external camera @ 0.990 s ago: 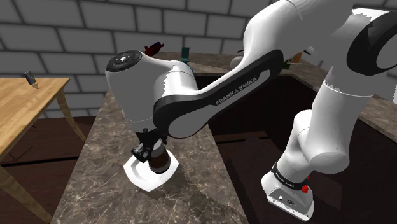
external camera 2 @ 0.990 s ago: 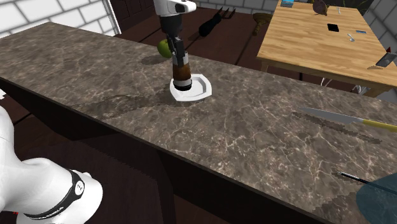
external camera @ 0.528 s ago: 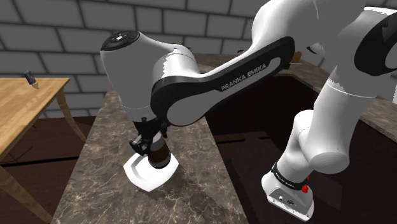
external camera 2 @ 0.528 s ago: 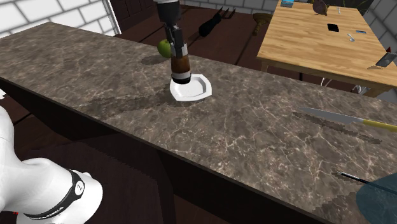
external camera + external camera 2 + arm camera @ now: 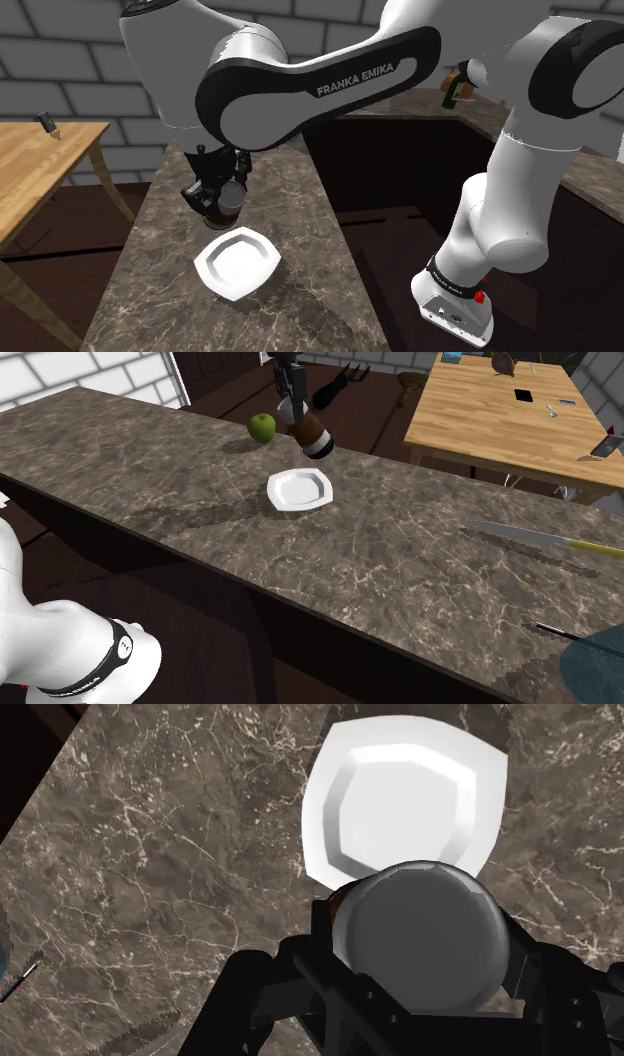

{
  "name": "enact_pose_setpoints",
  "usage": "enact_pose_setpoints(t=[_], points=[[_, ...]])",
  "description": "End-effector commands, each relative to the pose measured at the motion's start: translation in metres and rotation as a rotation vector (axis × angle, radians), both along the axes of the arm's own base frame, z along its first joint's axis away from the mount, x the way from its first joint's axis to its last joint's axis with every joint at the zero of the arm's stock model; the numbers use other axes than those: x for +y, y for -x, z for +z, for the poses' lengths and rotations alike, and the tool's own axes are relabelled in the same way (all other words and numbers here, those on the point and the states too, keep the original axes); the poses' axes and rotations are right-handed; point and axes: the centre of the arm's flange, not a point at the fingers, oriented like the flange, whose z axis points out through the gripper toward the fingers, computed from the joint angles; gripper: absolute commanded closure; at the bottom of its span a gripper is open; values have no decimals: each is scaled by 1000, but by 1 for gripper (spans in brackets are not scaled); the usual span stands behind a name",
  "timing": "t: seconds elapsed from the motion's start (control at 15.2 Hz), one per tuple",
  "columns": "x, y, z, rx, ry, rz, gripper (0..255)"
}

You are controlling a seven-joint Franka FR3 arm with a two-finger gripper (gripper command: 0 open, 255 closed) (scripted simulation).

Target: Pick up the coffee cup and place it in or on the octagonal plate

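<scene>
The hand (image 5: 303,420) is pinching the coffee cup (image 5: 315,438) across its wall and holding it tilted in the air, in the upper middle of the second exterior view. It is hanging clear of the white octagonal plate (image 5: 298,489), which is lying bare on the dark surface (image 5: 420,562) just below. The cup is probably light, rigid, smooth-sided and breakable, so a firm mid-wall hold seems safest.

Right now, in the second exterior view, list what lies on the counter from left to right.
green apple -> white octagonal plate -> knife. The coffee cup, held in the air, overlaps the plate's span, so it is left out.
</scene>
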Motion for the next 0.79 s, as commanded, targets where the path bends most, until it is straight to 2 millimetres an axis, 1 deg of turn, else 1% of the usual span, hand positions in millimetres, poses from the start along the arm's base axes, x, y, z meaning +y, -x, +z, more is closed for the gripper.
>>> enact_pose_setpoints(t=[0.0,0.73], points=[[0,-2,-3,0,0,1,255],[0,-2,-62,0,0,1,255]])
